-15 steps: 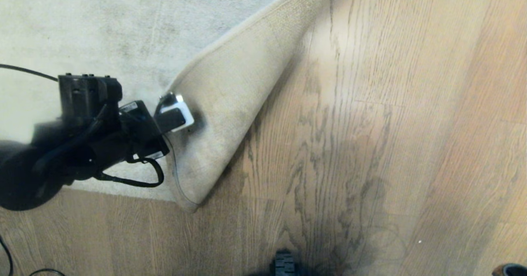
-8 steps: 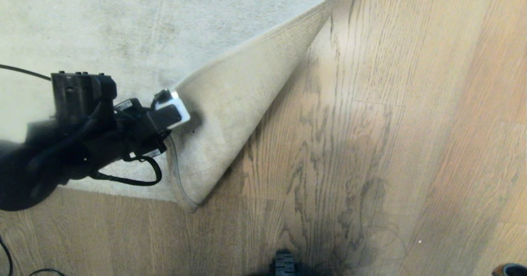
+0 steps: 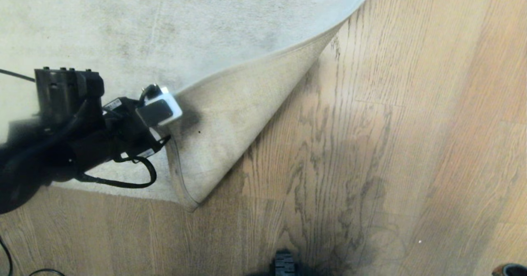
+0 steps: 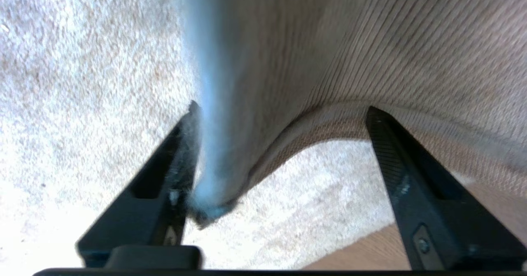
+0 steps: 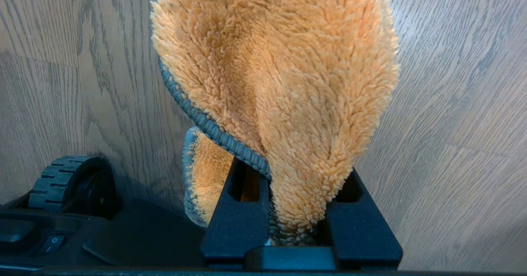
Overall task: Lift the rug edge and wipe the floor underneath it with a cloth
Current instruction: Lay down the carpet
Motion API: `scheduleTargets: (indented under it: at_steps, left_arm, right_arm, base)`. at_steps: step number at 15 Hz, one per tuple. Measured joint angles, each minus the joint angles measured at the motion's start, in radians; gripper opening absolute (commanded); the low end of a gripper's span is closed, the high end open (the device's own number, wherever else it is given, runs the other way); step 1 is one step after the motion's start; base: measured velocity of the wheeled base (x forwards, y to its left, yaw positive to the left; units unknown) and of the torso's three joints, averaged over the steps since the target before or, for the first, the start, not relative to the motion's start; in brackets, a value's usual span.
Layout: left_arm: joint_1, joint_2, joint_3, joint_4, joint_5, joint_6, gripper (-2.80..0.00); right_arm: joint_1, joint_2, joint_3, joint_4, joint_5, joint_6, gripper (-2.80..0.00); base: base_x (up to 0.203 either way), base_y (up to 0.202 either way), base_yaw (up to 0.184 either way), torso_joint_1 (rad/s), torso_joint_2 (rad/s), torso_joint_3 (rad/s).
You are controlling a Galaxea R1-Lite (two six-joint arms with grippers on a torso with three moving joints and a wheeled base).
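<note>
1. Head view: my left fingers (image 3: 164,103) sit at the fold of the rug edge (image 3: 230,119), which is turned over so its tan woven backing faces up. The flap lies across the pale grey rug (image 3: 144,24), just beyond my fingertips, and tapers to a point on the floor (image 3: 370,144). Brown oak-grain planks lie bare on the far side of the flap from my fingers. A black cable (image 3: 123,181) loops under my left wrist. My right arm does not show here.

2. Left wrist view: my left fingers (image 4: 284,144) stand wide apart. The rug edge (image 4: 214,136) runs between them, its grey pile side against one finger (image 4: 181,156); the other finger (image 4: 395,160) stands clear of the hem, with the ribbed backing (image 4: 391,53) rising beyond it. I am not clamped on it. Pale rug pile fills the ground behind the fingers.

3. Right wrist view: my right fingers (image 5: 296,210) are pressed together on the cloth (image 5: 288,70), an orange fluffy rag with a grey stitched border. It fans out past my fingertips, over the wooden floor (image 5: 453,103). A black ridged wheel (image 5: 70,181) of the base sits beside my fingers.
</note>
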Motion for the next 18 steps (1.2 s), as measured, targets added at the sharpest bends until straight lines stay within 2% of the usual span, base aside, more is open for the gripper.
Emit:
scheduleTargets:
  at_steps: [7,14,18]
  left_arm:
    - [0.006,-0.061,-0.006,0.003,0.013,-0.001,0.00]
    - [0.012,-0.133,-0.004,0.083,0.019,-0.023,0.00]
    - [0.026,-0.164,0.010,0.085,0.019,-0.023,0.00]
  right_arm:
    - [0.000,0.000,0.000,0.000,0.000,0.000,-2.80]
    - [0.000,0.000,0.000,0.000,0.000,0.000,-2.80]
    - [0.000,0.000,0.000,0.000,0.000,0.000,-2.80]
  base:
    - [0.000,0.000,0.000,0.000,0.00,0.000]
    - [0.000,0.000,0.000,0.000,0.00,0.000]
    - [0.000,0.000,0.000,0.000,0.00,0.000]
